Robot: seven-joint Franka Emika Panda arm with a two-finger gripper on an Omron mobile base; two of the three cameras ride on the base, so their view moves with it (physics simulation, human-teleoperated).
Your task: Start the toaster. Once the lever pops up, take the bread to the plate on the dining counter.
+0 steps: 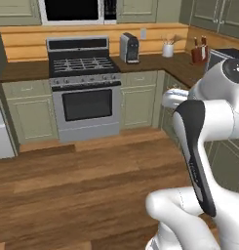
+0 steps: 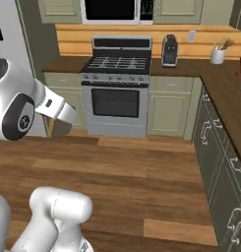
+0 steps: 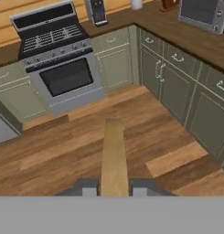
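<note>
**Carrying the bread over the kitchen floor**

I am holding a slice of bread edge-on between my two fingers; my gripper is clamped on its near end, and the tan slice is sticking straight out ahead of me in the hand view. In the right base view a brownish piece is peeking out just under my hand, but I cannot tell from there how it is sitting.

Below the bread a wooden plank floor is spreading out, brown with lighter and darker boards. Ahead of me and a little to the left, a steel stove with a black oven window and grated burners is standing against the wall. Just to its right on the dark brown worktop a black-and-silver coffee machine is standing. The worktop is turning a corner and running down my right side over green cabinets with small metal handles. Far off to my right, on that stretch of worktop, a boxy silver toaster oven is sitting. In the left base view a white jar of utensils and a reddish knife block are standing in the corner of the worktop, well apart from me, and a light wood panel is lining the wall behind the stove.
</note>
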